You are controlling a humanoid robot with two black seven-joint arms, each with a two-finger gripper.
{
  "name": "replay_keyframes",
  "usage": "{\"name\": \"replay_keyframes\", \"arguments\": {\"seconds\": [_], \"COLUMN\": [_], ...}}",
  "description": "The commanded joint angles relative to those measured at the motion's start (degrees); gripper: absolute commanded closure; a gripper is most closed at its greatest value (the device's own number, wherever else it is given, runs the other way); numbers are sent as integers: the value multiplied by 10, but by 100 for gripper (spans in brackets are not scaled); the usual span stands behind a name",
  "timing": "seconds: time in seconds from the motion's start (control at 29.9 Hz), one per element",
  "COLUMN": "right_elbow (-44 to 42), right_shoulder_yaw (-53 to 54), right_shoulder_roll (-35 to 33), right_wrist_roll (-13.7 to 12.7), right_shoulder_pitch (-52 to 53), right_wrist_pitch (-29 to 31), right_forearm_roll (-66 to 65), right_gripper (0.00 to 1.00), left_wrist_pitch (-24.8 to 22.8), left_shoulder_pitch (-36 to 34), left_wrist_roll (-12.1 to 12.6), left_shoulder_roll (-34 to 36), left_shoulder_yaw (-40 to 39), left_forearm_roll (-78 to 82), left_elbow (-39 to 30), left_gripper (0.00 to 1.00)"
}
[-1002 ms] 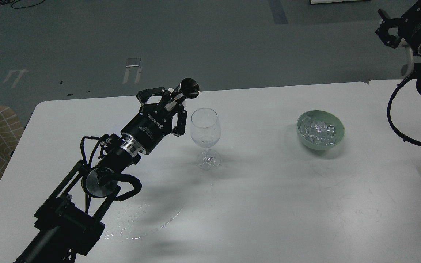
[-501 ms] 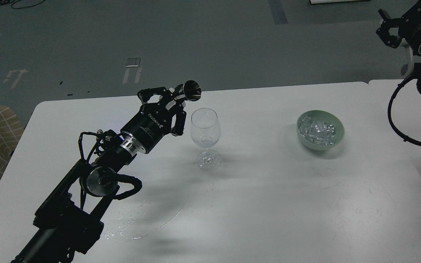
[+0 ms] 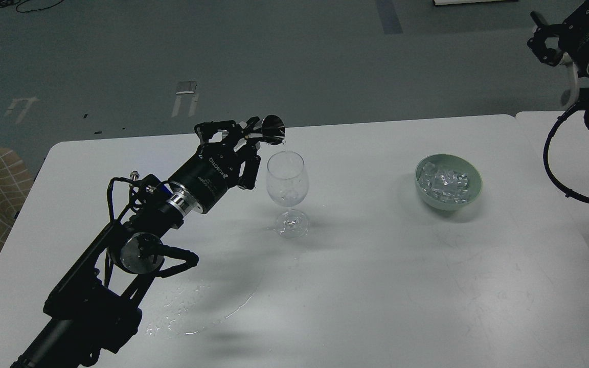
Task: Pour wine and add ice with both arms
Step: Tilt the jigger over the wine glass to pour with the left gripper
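– White table (image 3: 376,286) over grey floor: what's on it?
– Clear stemmed wine glass (image 3: 287,191), pale green bowl (image 3: 448,202) of glassy ice (image 3: 445,183), a spilled puddle (image 3: 197,306) near the front.
– Grippers?
– Left gripper (image 3: 246,140) clamps a tilted steel jigger (image 3: 273,129); thin wine (image 3: 285,148) falls into the glass. Right gripper (image 3: 545,43), top corner: can't tell

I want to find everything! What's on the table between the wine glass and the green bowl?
Nothing: in the head view, only bare white table separates the clear stemmed wine glass from the pale green ice bowl.
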Motion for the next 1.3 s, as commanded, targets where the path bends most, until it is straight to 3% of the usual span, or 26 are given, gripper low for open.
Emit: {"name": "replay_keyframes", "arguments": {"seconds": [0.0,1.27], "right_elbow": [0,45], "right_shoulder_yaw": [0,3], "right_shoulder_roll": [-1,-32], "right_wrist_roll": [0,-3], "right_shoulder_pitch": [0,0], "right_wrist_pitch": [0,2], "right_forearm_roll": [0,1], "right_gripper": [5,5], "left_wrist_pitch": [0,-33], "left_shoulder_pitch": [-1,-61], "left_wrist_roll": [-1,-7], "left_shoulder_roll": [2,81], "left_shoulder_yaw": [0,-1], "left_forearm_roll": [14,205], "left_elbow": [-2,-43], "left_gripper": [97,97]}}
